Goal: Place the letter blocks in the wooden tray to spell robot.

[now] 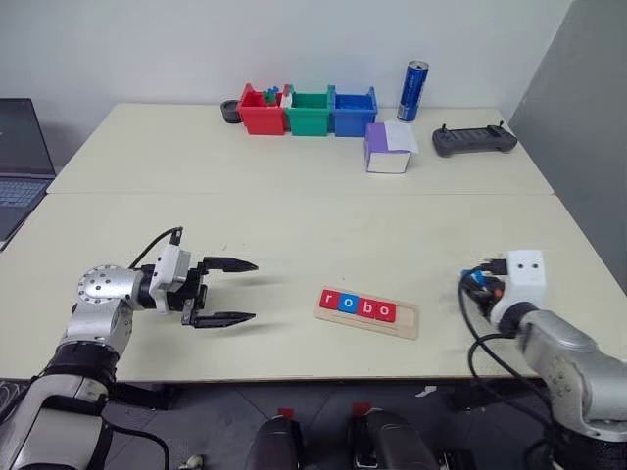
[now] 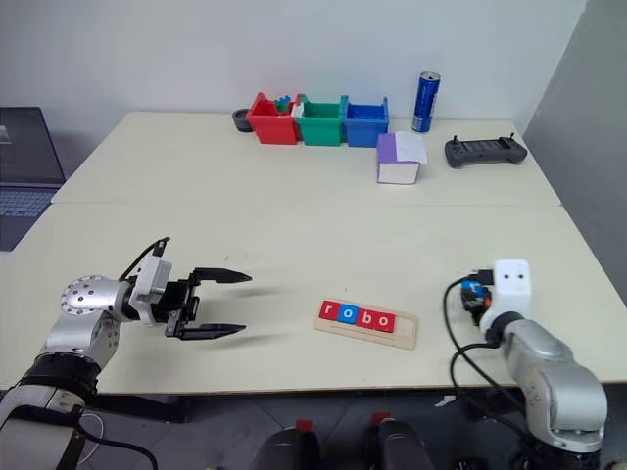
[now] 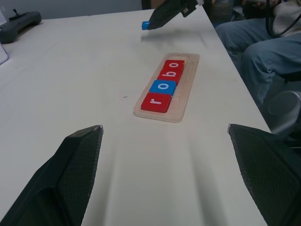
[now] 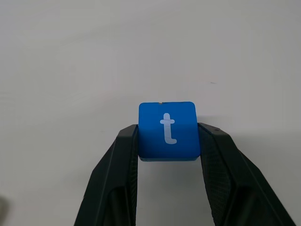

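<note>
Blue t block (image 4: 167, 129) — in right tool (image 4: 167, 141)

cream table (image 1: 294, 215), wooden tray (image 1: 403, 324), three bins (image 1: 308, 111), can (image 1: 412, 90), purple-and-white box (image 1: 388, 148), controller (image 1: 474, 140)

Wooden tray (image 1: 404, 324) with r-o-b-o blocks (image 1: 359, 306) flat inside; blue t block (image 4: 168, 130) apart, off the tray.

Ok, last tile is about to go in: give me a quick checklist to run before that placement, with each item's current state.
1. Blue t block gripped between the right claw fingers: ok.
2. Wooden tray holds r, o, b, o in order: ok.
3. Tray's end slot after the second o free: ok.
4. Left claw open, clear of the tray: ok.
5. Letter t oriented to match the row: cannot tell.
</note>
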{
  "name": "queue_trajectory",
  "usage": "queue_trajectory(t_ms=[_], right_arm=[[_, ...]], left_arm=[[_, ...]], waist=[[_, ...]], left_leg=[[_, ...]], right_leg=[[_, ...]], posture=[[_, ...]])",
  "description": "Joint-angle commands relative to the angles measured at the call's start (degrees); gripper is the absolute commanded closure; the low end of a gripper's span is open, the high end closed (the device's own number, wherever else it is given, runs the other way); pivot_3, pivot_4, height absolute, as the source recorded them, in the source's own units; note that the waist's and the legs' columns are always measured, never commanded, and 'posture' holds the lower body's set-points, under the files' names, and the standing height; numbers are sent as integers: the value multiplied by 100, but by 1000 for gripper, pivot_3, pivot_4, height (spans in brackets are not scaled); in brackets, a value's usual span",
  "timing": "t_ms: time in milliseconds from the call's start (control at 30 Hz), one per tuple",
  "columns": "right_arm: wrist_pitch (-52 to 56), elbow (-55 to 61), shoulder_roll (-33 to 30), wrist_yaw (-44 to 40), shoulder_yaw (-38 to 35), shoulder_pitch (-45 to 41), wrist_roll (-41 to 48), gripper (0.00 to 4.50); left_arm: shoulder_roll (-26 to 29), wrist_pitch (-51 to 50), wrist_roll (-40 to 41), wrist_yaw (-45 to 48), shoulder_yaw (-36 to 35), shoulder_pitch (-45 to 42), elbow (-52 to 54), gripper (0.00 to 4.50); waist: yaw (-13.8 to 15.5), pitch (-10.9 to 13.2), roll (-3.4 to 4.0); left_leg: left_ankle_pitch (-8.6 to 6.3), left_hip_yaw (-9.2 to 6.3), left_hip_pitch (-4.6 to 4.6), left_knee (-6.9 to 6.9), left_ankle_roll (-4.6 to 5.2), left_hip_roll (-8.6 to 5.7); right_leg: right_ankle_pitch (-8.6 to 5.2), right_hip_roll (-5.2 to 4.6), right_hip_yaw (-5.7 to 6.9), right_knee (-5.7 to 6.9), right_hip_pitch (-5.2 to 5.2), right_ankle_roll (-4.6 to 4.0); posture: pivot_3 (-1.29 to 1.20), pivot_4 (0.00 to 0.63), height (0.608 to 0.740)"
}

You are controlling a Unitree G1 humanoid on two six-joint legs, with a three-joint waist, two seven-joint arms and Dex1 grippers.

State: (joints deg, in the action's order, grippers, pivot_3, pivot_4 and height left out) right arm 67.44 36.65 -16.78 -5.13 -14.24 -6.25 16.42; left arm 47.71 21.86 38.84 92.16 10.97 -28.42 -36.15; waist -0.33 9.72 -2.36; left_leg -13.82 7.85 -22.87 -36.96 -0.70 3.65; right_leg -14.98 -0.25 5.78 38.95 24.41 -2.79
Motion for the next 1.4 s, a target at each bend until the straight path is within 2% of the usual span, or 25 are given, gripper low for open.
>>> queue_trajectory(t_ms=[33, 133, 300, 433, 533, 633, 733, 867, 933, 1033, 1167, 1267, 1400], right_arm=[[268, 352, 124, 397, 131, -104, -237, 3045], [228, 261, 312, 480, 409, -85, -288, 3045], [171, 120, 407, 677, 354, -52, -491, 3045], [145, 23, 533, 714, 368, -191, -532, 1645], [225, 4, 194, 405, 327, -312, -453, 605], [77, -320, -672, -261, -37, -561, -274, 605], [-631, -1039, -2010, -1805, -177, -720, 145, 605], [-2213, -1828, -3397, -4577, 494, -376, 582, 605], [-3148, -2554, -3775, -5662, 1038, -504, 406, 605], [-4225, -3814, -3831, -6274, 1767, -1271, -164, 605], [-5098, -5040, -3649, -6754, 2364, -2103, -679, 605], [-5587, -5777, -3405, -6665, 2540, -2517, -1008, 605], [-5825, -6114, -3340, -7077, 2643, -2584, -1083, 605]], left_arm=[[-7, 100, 43, 34, 42, -160, -55, 0], [-89, 166, 5, 34, 117, -283, -173, 0], [-141, 205, 23, 34, 192, -395, -245, 0], [-107, 246, 48, 34, 228, -388, -272, 0], [-110, 263, 41, 34, 219, -390, -285, 0], [-121, 291, 31, 34, 208, -401, -311, 0], [-94, 301, 57, 34, 152, -354, -253, 0], [-107, 151, 114, 34, 0, -321, -193, 0], [-86, 124, 117, 34, -7, -308, -152, 0], [-50, 102, 120, 34, -34, -298, -90, 0], [-10, 71, 125, 34, -97, -234, 8, 0], [8, 42, 147, 34, -198, -79, 153, 0], [32, -3, 128, 34, -336, 101, 294, 0]], waist=[[3, 0, 0], [3, -1, -1], [-1, -1, -1], [-12, -1, -1], [-22, 0, -1], [-13, 0, -1], [-4, 3, 2], [17, 3, -1], [-3, 5, -5], [-46, 11, -2], [-66, 14, 1], [-51, 14, 1], [-27, 14, 2]], left_leg=[[0, 1, -1, -1, 0, -1], [0, 4, -1, -2, 1, -3], [0, 4, -2, -1, 0, -2], [0, 4, 0, -1, 0, -2], [0, 4, 0, -1, 0, -1], [0, 4, -1, -3, 1, -4], [-1, 6, -3, -2, 2, -7], [-3, -2, -4, 5, 5, -4], [-3, -11, -3, 8, 6, 3], [-3, -11, 0, 0, 6, 3], [-1, -3, 2, -8, 4, 1], [-1, 1, 1, -5, 2, 4], [9, 11, 1, -6, -14, 3]], right_leg=[[0, -1, 0, -2, 0, 0], [0, -4, -1, -3, 0, 0], [0, -3, 0, -2, 0, -1], [0, -3, 0, -1, 0, -1], [0, -2, -1, 0, 1, -1], [0, -3, -1, -2, 0, 0], [0, -4, -2, -7, 0, -1], [-1, 2, 8, -19, -1, -1], [-3, 13, 13, -24, -4, 0], [-1, 16, 10, -20, -5, 3], [4, 10, 4, -6, -3, 11], [3, 10, 5, -7, -3, 9], [1, 5, 0, -6, -2, 5]], posture=[[0, 150, 740], [0, 150, 740], [0, 150, 740], [0, 150, 740], [0, 150, 740], [0, 150, 740], [0, 150, 740], [0, 150, 740], [0, 150, 740], [0, 150, 740], [0, 150, 740], [0, 150, 740], [0, 150, 740]])
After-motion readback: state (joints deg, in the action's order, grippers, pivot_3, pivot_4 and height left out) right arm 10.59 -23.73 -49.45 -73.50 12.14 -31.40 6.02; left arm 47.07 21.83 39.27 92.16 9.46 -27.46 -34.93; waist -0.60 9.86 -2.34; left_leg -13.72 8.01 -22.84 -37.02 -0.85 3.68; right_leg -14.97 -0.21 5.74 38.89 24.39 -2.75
